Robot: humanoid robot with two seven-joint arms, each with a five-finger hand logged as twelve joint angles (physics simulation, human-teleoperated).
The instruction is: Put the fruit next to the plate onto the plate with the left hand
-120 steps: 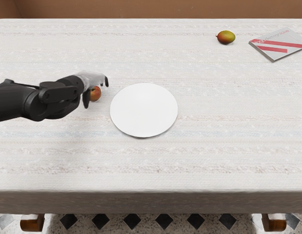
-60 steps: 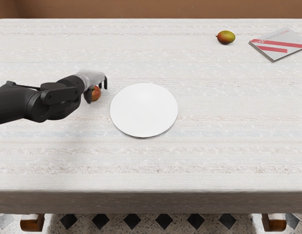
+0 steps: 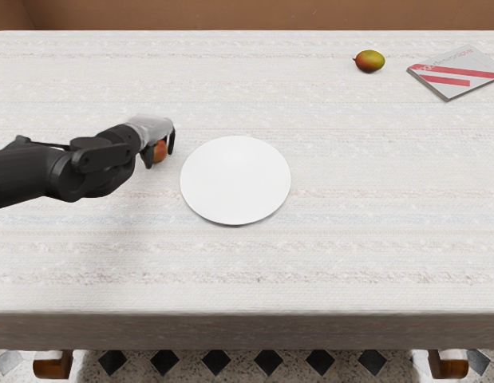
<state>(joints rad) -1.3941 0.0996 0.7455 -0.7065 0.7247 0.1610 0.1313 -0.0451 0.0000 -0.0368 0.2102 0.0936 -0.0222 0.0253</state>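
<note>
A small red-orange fruit (image 3: 160, 151) lies just left of the white plate (image 3: 235, 179) on the table. My left hand (image 3: 155, 142) is over it, its dark fingers curled down around the fruit, which shows only partly between them. The black left arm comes in from the left edge. The plate has nothing on it. The right arm does not show.
A second fruit, green and red (image 3: 369, 61), lies at the far right of the table. Beside it at the right edge is a white booklet with red stripes (image 3: 454, 72). The table's front edge runs across the bottom of the view.
My left hand's fingers have curled in closer around the red-orange fruit, which now shows less between them. The fruit stays in the same place beside the plate.
</note>
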